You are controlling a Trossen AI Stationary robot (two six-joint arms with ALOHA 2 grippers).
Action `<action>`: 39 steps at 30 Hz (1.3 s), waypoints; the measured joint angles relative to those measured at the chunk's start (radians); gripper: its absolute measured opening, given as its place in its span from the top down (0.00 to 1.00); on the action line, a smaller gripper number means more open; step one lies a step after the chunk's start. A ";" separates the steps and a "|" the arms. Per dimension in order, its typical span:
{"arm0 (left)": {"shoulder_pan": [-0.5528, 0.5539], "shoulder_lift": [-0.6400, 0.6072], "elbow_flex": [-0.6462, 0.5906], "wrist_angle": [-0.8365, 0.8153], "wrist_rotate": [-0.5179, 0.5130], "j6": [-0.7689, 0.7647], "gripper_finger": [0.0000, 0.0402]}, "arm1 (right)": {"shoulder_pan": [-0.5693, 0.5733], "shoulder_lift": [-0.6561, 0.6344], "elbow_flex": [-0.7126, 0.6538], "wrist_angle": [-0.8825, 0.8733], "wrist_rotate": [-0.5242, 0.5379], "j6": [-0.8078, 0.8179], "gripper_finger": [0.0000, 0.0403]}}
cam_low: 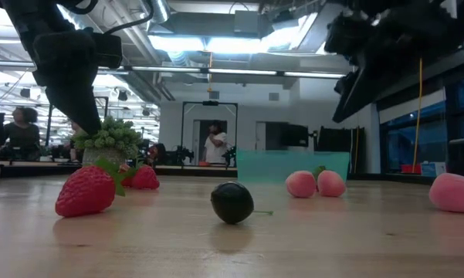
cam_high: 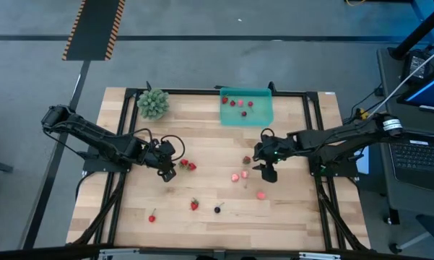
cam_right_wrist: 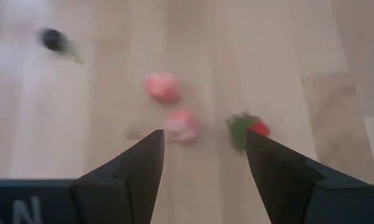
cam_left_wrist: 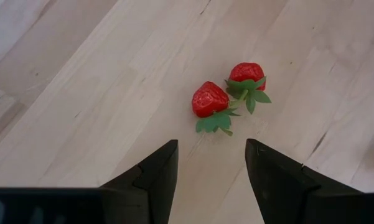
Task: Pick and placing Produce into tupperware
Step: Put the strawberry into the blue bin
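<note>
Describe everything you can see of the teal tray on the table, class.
The teal tray is a shallow rectangular container of translucent-looking green plastic with low walls and no lid. It sits flat at the far edge of the wooden table, right of the leafy green clump. Five small fruit pieces lie inside, one of them pink. Neither pincer touches it.

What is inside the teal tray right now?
The teal tray holds five small fruit pieces, one of them pink, seen from above. In the low view its wall hides them.
</note>
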 joint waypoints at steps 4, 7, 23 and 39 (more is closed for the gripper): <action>0.000 0.000 0.000 0.003 0.000 0.000 0.55 | -0.002 0.080 0.000 0.028 0.119 -0.058 0.43; 0.000 0.000 0.000 0.005 -0.001 0.001 0.55 | -0.002 0.136 -0.001 0.044 0.135 -0.122 0.43; 0.000 0.000 0.000 0.005 -0.002 0.001 0.55 | -0.002 0.292 -0.001 0.170 0.180 -0.279 0.47; 0.000 0.000 0.000 0.005 -0.002 0.001 0.55 | -0.002 0.332 0.000 0.190 0.179 -0.286 0.68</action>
